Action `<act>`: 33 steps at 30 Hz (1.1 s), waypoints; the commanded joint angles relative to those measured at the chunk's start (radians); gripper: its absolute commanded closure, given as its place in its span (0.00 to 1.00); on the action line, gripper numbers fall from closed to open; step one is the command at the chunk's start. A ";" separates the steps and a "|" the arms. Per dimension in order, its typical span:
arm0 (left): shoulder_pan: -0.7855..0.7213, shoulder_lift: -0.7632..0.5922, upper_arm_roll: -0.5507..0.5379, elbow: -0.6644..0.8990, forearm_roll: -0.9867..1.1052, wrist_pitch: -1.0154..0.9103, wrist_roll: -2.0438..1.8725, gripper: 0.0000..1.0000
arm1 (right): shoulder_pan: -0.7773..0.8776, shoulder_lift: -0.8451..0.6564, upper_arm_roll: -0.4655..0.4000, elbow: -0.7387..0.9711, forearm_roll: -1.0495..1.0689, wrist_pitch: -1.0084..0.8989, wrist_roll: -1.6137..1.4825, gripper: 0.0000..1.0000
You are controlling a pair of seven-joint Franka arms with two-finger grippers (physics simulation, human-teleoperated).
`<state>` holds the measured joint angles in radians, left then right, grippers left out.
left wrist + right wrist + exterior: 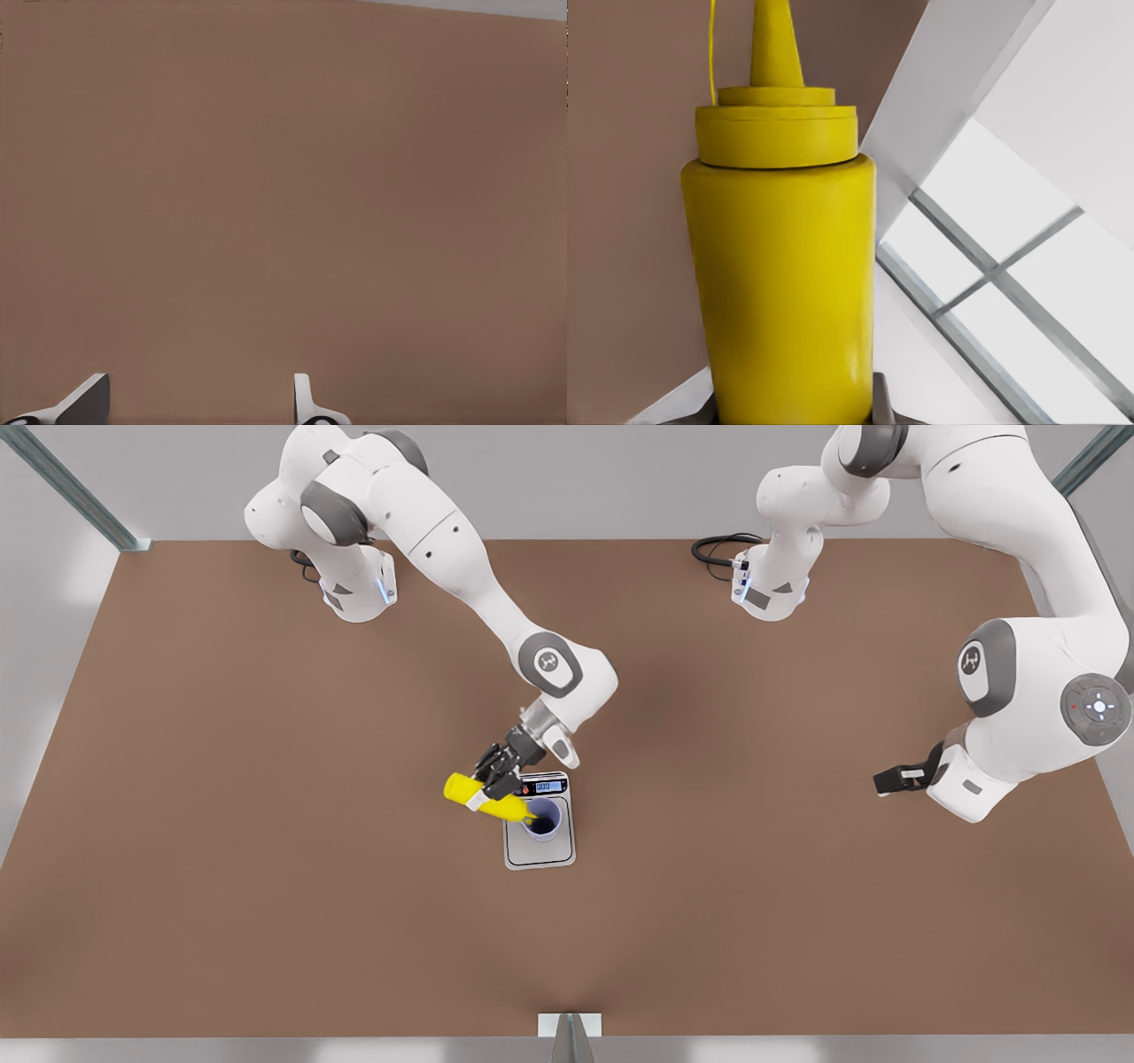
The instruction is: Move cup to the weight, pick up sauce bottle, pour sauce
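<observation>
Pouring step, seen from the front view. The right tool (pixel 493 781) is clamped across the middle of the sauce bottle (pixel 486 798), which lies tilted nearly level above the desk (pixel 266 824), its base toward the front view's left and its nozzle at the near rim of the cup (pixel 542 819). The cup stands upright on the plate of the weight (pixel 539 852), close to the display strip and inside the plate's outline.

In the right wrist view the sauce bottle (pixel 784 283) sits between the tool's fingers, and a thin yellow line beside the nozzle is probably a thread of sauce (pixel 711 53).

The left tool (pixel 897 779) waits well apart at the front view's right, above bare desk; its fingers (pixel 306 400) stand apart with nothing between them.

To do the step well, the nozzle tip should probably stay over the cup's mouth rather than its rim, and the tilt should deepen slowly so the stream falls inside. The bottle should not press on the cup, which looks light enough to slide or tip on the smooth plate.

Contents: the cup's interior reads dark, and whether any sauce lies in it cannot be told. No yellow specks are visible on the plate or desk.
</observation>
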<state>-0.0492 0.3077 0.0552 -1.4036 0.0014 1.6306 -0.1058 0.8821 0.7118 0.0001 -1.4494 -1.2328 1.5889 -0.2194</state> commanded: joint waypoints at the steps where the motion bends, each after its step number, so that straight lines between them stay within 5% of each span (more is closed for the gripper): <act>1: 0.000 0.004 0.000 0.000 0.000 0.000 0.000 0.00 | 0.000 0.000 0.000 0.000 -0.004 -0.003 0.000 0.41; 12: -0.001 0.007 0.000 0.002 0.005 0.014 -0.002 0.00 | -0.023 -0.035 0.000 0.023 0.012 0.000 -0.011 0.39; 23: -0.001 0.007 0.000 0.002 0.005 0.014 -0.003 0.00 | -0.325 -0.109 0.000 0.199 0.766 0.111 -0.046 0.39; 33: 0.000 0.007 0.000 0.000 0.006 0.015 0.006 0.00 | -0.718 -0.132 -0.006 0.164 1.536 0.227 -0.922 0.38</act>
<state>-0.0489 0.3145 0.0552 -1.4036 0.0064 1.6460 -0.1006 0.1474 0.5823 -0.0068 -1.2908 0.3388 1.8176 -1.1777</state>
